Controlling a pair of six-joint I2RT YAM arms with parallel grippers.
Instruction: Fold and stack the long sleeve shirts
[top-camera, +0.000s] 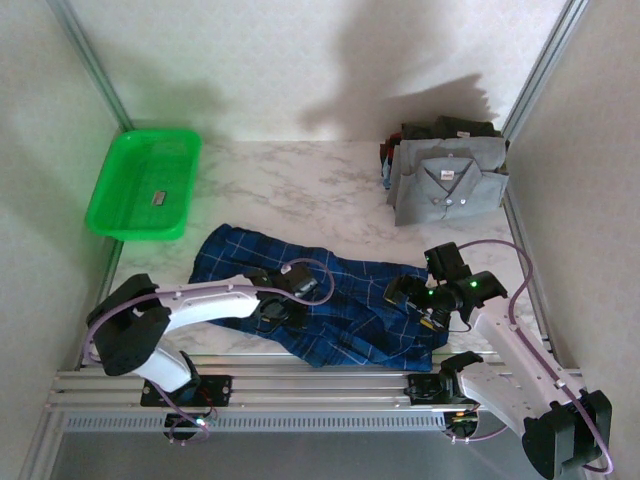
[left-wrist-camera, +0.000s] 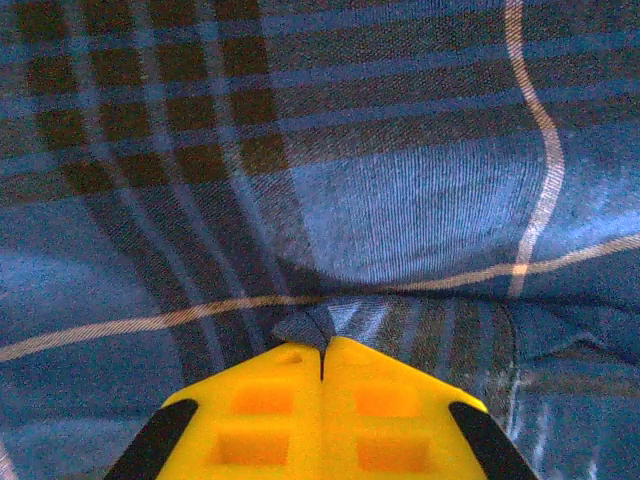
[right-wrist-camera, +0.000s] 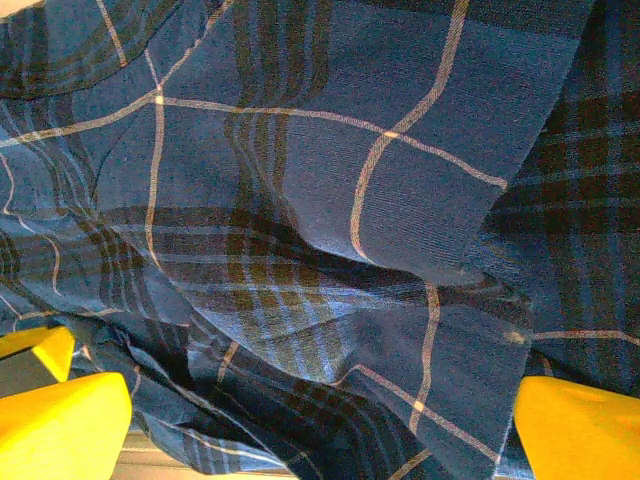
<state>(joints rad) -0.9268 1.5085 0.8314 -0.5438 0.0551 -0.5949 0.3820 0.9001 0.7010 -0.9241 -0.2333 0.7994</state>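
Note:
The dark blue plaid shirt (top-camera: 345, 300) lies crumpled near the table's front edge, between the two arms. My left gripper (top-camera: 274, 314) rests on its left half; in the left wrist view the gripper (left-wrist-camera: 322, 350) has its yellow fingers (left-wrist-camera: 260, 410) pressed together, pinching a small fold of plaid cloth (left-wrist-camera: 400, 200). My right gripper (top-camera: 405, 296) hovers over the shirt's right part. In the right wrist view the right gripper (right-wrist-camera: 315, 400) stands open, with rumpled plaid (right-wrist-camera: 350, 150) lying between its wide-apart yellow fingers (right-wrist-camera: 65, 420). A folded grey shirt (top-camera: 445, 182) lies on darker folded ones (top-camera: 450, 130) at the back right.
A green plastic basket (top-camera: 145, 185) sits at the back left with a small dark item inside. Bare marble tabletop (top-camera: 300, 185) stretches between the basket and the stack. Frame posts and pale walls border the table on both sides.

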